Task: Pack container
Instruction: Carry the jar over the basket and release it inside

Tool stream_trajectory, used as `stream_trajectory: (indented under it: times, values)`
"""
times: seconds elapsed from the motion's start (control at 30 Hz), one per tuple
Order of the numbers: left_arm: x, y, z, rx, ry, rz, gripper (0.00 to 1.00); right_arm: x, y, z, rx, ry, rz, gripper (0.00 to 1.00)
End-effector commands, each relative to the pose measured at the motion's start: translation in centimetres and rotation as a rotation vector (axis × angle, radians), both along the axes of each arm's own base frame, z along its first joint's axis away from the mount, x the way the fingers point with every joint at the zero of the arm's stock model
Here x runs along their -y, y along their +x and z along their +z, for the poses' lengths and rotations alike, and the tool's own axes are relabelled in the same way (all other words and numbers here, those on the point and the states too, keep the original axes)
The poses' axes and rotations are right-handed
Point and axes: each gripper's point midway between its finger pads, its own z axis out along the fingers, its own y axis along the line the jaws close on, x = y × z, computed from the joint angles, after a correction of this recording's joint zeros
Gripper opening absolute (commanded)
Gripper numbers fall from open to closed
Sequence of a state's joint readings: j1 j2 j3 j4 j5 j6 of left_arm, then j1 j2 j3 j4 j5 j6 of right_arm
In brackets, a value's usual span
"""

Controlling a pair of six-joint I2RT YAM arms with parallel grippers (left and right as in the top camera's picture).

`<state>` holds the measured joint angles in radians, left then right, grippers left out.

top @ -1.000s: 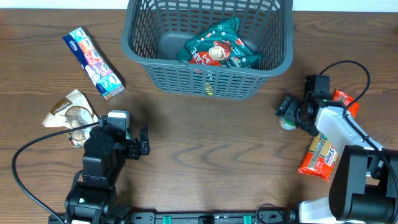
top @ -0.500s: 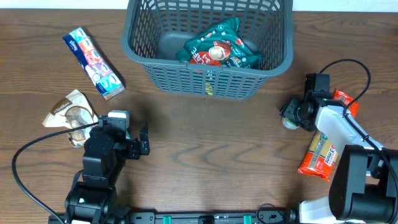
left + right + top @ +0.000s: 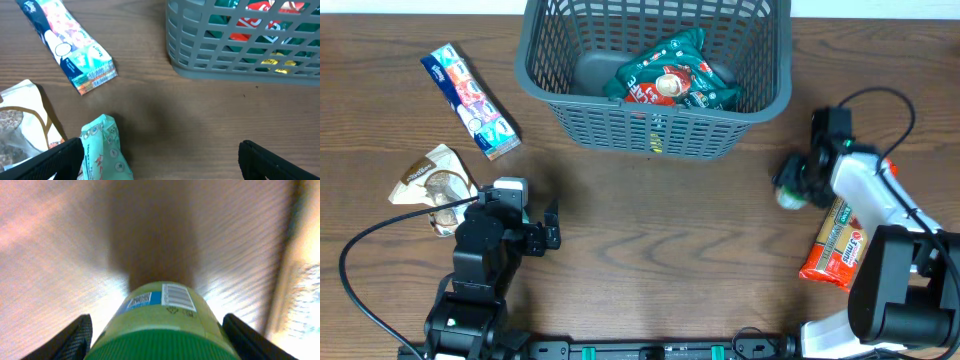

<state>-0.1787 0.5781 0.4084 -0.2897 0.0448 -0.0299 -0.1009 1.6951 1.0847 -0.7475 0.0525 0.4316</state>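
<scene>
Hovering above the desk (image 3: 650, 230), in front of the basket's (image 3: 655, 130) left corner, the left gripper (image 3: 160, 155) is held wide open. Just right of the basket, a green-capped bottle (image 3: 162, 305) is grasped by the right gripper (image 3: 160, 330). The basket is set at the desk's far edge, a green packet (image 3: 670, 75) inside.

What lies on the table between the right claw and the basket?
Nothing. The overhead view shows only bare table between the right claw, closed on a jar, and the basket.
</scene>
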Motion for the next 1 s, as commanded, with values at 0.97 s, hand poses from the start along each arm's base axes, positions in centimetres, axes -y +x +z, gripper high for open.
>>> stream_trajectory:
  times: [0.97]
  values:
    - [-0.2, 0.2, 1.0, 0.018, -0.009, 0.017, 0.98, -15.9, 14.2, 30.7, 0.714, -0.324, 0.939, 0.01]
